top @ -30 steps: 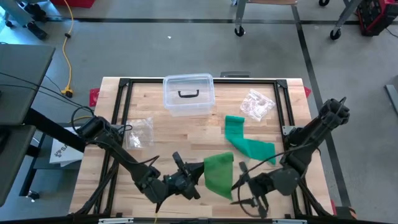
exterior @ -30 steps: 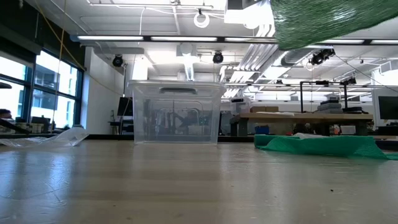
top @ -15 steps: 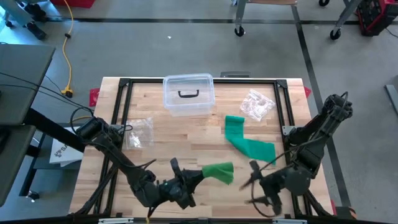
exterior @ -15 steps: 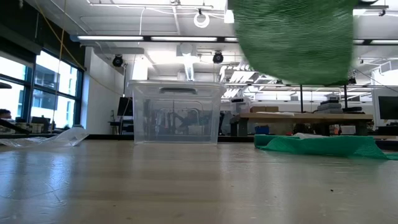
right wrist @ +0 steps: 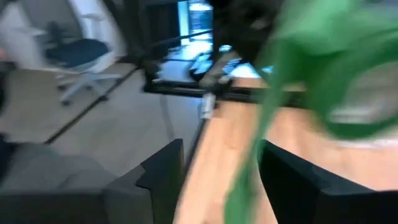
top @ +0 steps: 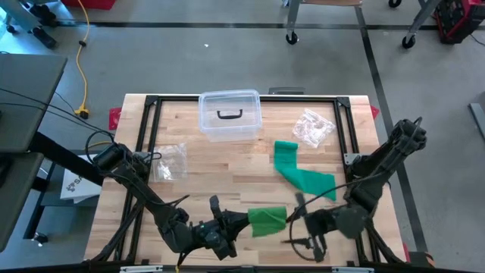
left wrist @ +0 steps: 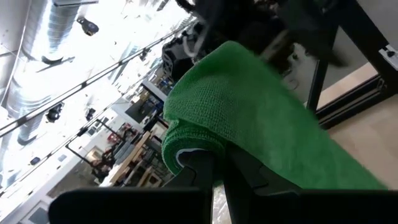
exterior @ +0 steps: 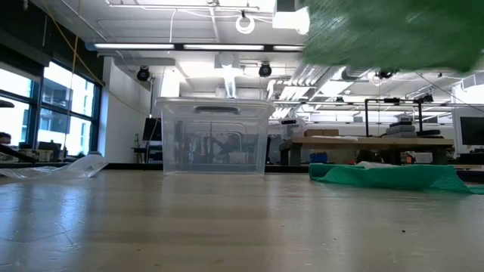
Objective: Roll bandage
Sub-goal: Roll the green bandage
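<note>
1. Since half a second ago the green bandage (top: 267,221) has bunched into a squarer wad at the lower centre of the high view, and the right tool (top: 297,224) has swung back in from the lower right until it sits just beside the wad's right edge. A second ago the cloth hung there as a wider flap.

2. At lower centre of the high view the left tool (top: 244,221) is clamped on the wad's left end. The left wrist view shows the cloth (left wrist: 261,124) folded over and pinched between that tool's fingers (left wrist: 199,163).

3. The right tool's fingers (right wrist: 163,167) stand apart with a green strand (right wrist: 283,68) passing between them. That view is smeared, so whether they touch the cloth is hard to say; probably not yet.

4. Apart from the wad a separate green strip lies toward the upper right across the table (top: 227,163), ending near a crumpled clear bag (top: 312,127). In the low view the wad (exterior: 393,34) hangs above the wood, at upper right.

5. The relation that matters is that the wad's long axis runs left to right between the two tools, the left one already holding, the right one nearest the free end. The next turn likely depends on the right tool closing there.

6. A clear lidded box (top: 229,114) sits well apart at upper centre.
</note>
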`<act>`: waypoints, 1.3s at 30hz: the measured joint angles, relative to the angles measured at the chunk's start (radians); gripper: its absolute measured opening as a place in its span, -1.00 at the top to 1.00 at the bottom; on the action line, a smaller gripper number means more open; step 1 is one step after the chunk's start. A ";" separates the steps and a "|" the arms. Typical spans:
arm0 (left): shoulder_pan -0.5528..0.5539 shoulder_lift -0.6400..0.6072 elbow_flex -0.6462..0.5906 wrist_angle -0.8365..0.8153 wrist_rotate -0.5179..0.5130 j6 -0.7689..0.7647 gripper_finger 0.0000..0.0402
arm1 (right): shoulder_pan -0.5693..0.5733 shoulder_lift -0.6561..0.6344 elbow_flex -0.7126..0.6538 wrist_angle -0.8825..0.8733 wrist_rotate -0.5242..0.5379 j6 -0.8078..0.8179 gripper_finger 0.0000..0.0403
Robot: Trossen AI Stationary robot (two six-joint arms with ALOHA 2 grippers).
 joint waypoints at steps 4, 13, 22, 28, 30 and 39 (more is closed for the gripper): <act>0.000 0.000 0.000 0.000 -0.017 -0.003 0.94 | -0.007 0.063 0.000 0.095 -0.049 -0.093 0.35; 0.006 0.000 0.000 -0.032 0.031 -0.057 0.94 | 0.033 0.062 -0.001 0.329 0.062 -0.309 0.90; 0.039 0.000 0.001 -0.138 0.183 -0.181 0.94 | 0.085 0.012 -0.001 0.625 0.058 -0.573 0.98; 0.051 0.000 0.001 -0.115 0.135 -0.171 0.94 | 0.074 0.017 -0.001 0.406 -0.279 -0.471 0.99; 0.049 0.000 0.001 -0.097 0.114 -0.144 0.94 | 0.070 0.028 -0.001 0.246 -0.333 -0.396 0.99; 0.028 0.000 0.001 -0.066 0.089 -0.121 0.94 | 0.021 0.150 -0.001 0.201 -0.241 -0.204 0.99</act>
